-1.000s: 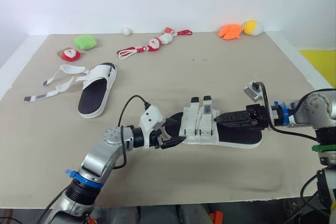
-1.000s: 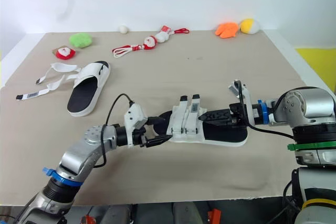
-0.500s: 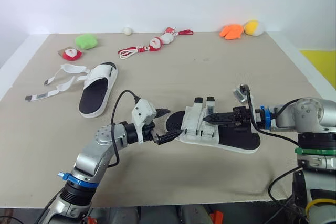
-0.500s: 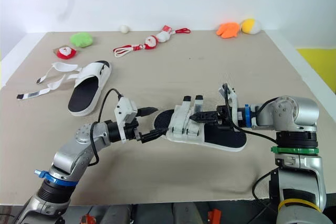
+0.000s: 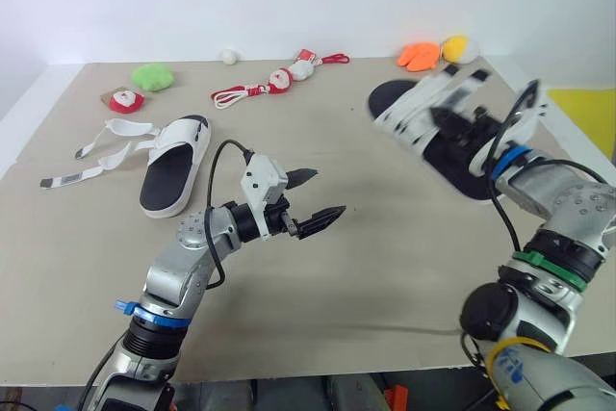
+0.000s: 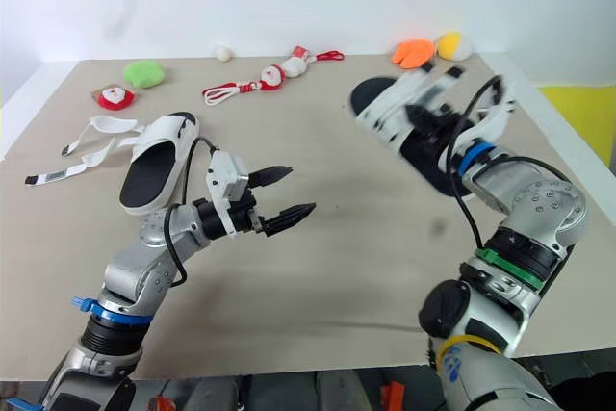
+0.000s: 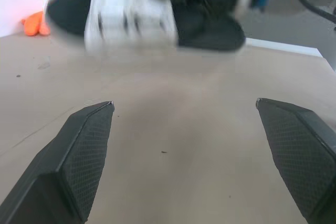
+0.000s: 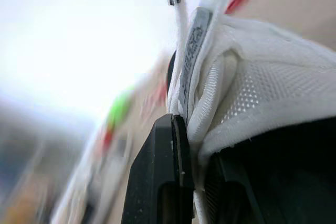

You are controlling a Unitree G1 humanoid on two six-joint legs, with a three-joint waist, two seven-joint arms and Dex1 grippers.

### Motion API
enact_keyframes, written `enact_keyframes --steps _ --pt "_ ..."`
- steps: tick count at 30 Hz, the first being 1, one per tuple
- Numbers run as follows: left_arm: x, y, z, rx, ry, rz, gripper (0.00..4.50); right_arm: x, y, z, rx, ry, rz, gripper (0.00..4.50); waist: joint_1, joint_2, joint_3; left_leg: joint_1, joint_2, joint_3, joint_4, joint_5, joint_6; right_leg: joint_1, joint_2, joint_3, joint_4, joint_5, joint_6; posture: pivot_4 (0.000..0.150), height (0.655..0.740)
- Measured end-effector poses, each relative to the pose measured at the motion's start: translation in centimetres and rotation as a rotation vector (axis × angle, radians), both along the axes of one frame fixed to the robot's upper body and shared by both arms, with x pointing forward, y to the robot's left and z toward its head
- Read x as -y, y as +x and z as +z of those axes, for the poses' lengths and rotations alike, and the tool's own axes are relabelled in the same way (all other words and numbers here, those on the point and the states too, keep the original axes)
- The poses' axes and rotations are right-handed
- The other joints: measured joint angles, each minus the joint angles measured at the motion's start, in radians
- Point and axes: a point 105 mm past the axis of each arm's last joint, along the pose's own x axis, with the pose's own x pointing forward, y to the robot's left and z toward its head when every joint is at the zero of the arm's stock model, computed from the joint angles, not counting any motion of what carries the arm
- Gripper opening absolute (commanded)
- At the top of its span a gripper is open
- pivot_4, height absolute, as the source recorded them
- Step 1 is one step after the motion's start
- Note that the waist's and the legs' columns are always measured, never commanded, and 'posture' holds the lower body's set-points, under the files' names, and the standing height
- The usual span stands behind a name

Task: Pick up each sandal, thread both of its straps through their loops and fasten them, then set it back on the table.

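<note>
While the left arm (image 5: 192,257) reaches forward over the counter (image 5: 385,276) with its elbow bent, the left fingers (image 5: 320,220) stand wide apart and hold nothing. Over on the right, the right arm (image 5: 563,204) is bent sharply upward, forearm raised toward the far right corner. It carries the lifted sandal (image 5: 409,111) in the air above the counter, sole tilted. That sandal's straps are hard to make out here, and whether they are fastened cannot be told. The second sandal (image 5: 178,166) lies on the counter to the left, well apart from the right arm but close beside the left, its two loose straps (image 5: 101,146) spread out flat beside it.

Left wrist view now: the left fingers frame bare counter with a broad gap between them, touching nothing. The lifted sandal hangs beyond them, its outline vague, with the right arm's wrist behind it.

Right wrist view: the right fingers (image 8: 157,182) are clamped on the lifted sandal's white strap edge, strap layers squeezed between them beside the mesh upper. The rest of that sandal is cut off.
</note>
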Motion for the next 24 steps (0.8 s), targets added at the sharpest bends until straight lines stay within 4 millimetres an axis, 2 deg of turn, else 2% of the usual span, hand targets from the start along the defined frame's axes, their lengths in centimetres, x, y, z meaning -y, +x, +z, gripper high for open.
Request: enact_keyframes --steps 4,5,7,10,13,15,16,22,24 --pt "0.3 0.0 -0.3 -0.011 0.001 -0.006 4.5 4.0 0.8 -3.0 -0.129 0.108 -0.27 0.04 0.0 0.001 0.001 -0.001 -0.002 0.001 -0.004 0.0 0.0 -0.002 -0.002 0.001 0.0 0.0 -0.002 0.15 0.74" --pt "0.3 0.0 -0.3 -0.011 0.001 -0.006 4.5 4.1 0.8 -3.0 -0.131 0.11 -0.274 0.04 0.0 0.002 0.001 -0.001 -0.002 0.001 -0.004 0.0 0.0 -0.002 -0.002 0.001 0.0 0.0 -0.003 0.15 0.74" --pt "0.4 0.1 -0.2 -0.008 0.003 -0.011 4.5 5.8 1.0 -4.2 -0.167 0.158 -0.385 0.04 0.0 0.002 0.001 -0.001 -0.001 0.0 -0.005 0.0 0.0 -0.003 -0.001 0.001 0.0 0.0 -0.003 0.15 0.74" --pt "0.4 0.4 0.1 0.001 0.005 -0.012 4.5 7.1 0.9 -5.3 -0.207 0.163 -0.474 0.04 -0.001 0.002 0.001 0.0 -0.001 0.001 -0.006 0.0 0.0 -0.003 -0.001 0.001 0.0 0.0 -0.003 0.15 0.74" --pt "0.4 0.5 0.0 0.002 0.003 -0.008 4.5 7.6 0.8 -6.1 -0.238 0.141 -0.496 0.04 -0.003 0.003 0.0 0.001 -0.001 0.001 -0.006 0.0 0.0 -0.003 -0.001 0.001 0.0 0.0 -0.003 0.15 0.74" --pt "0.4 0.6 0.0 0.001 0.002 -0.007 4.5 7.4 0.9 -6.0 -0.235 0.124 -0.493 1.08 -0.003 0.003 0.0 0.001 -0.001 0.001 -0.006 0.0 0.0 -0.002 0.0 0.001 0.0 0.0 -0.003 0.15 0.74" --pt "0.4 0.6 0.0 0.002 0.001 -0.007 4.5 7.4 1.0 -6.0 -0.233 0.122 -0.494 1.44 -0.003 0.003 0.0 0.001 -0.001 0.001 -0.006 0.0 0.0 -0.002 0.0 0.001 0.0 -0.001 -0.003 0.15 0.74" --pt "0.3 0.7 0.2 0.023 -0.008 0.001 4.5 7.5 0.8 -6.0 -0.212 0.123 -0.498 4.28 -0.003 0.003 0.0 0.001 -0.001 0.001 -0.006 0.0 0.001 -0.002 0.0 0.002 0.0 -0.001 -0.003 0.15 0.74" --pt "0.2 0.8 0.2 0.028 -0.005 0.008 4.5 7.0 0.6 -5.4 -0.191 0.117 -0.465 4.45 -0.002 0.004 0.0 0.001 -0.001 0.001 -0.006 0.0 0.001 -0.002 0.0 0.001 0.0 -0.001 -0.003 0.15 0.74"
